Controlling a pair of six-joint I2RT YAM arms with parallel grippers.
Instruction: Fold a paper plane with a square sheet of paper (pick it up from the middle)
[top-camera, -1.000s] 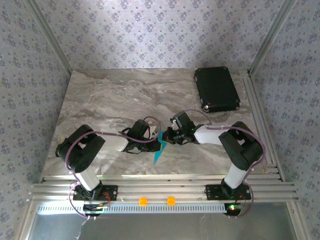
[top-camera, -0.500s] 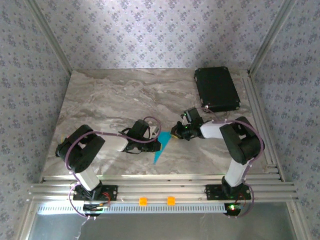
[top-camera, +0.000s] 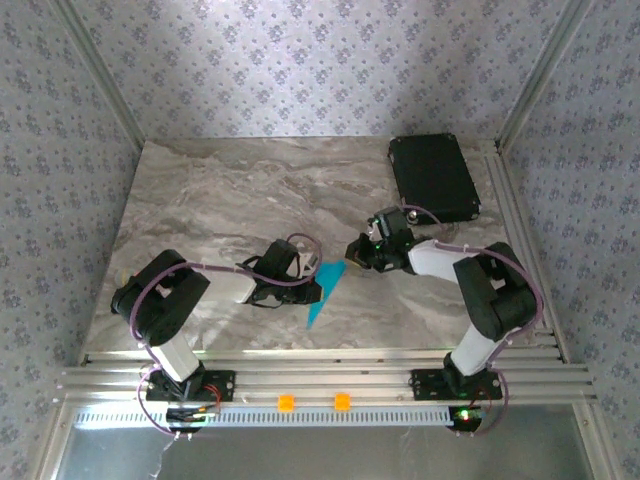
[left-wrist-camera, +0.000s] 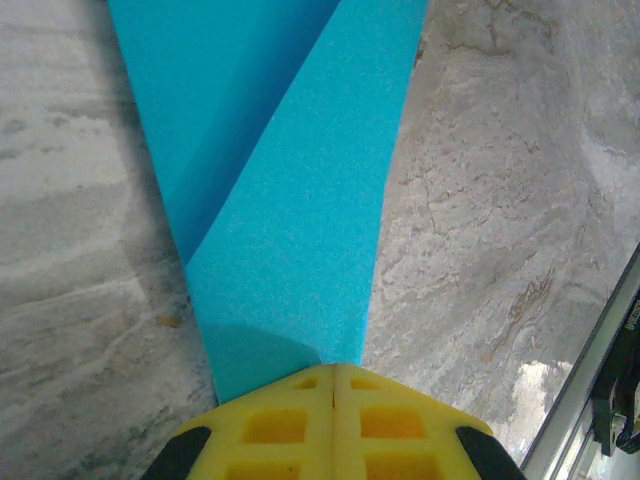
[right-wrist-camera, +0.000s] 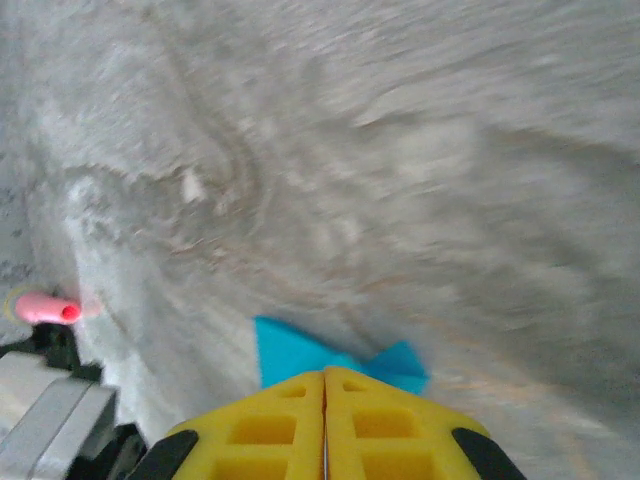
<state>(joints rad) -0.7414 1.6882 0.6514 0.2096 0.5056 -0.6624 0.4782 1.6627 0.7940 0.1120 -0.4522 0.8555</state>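
Left gripper jaws are pressed together, tips on the near end of the paper plane. The plane runs away toward 12 o'clock: thin matte cyan, one crisp diagonal fold, flat on the veined marble table. Right gripper, likewise closed, sits off the plane's 2 o'clock, so the left is nearer.
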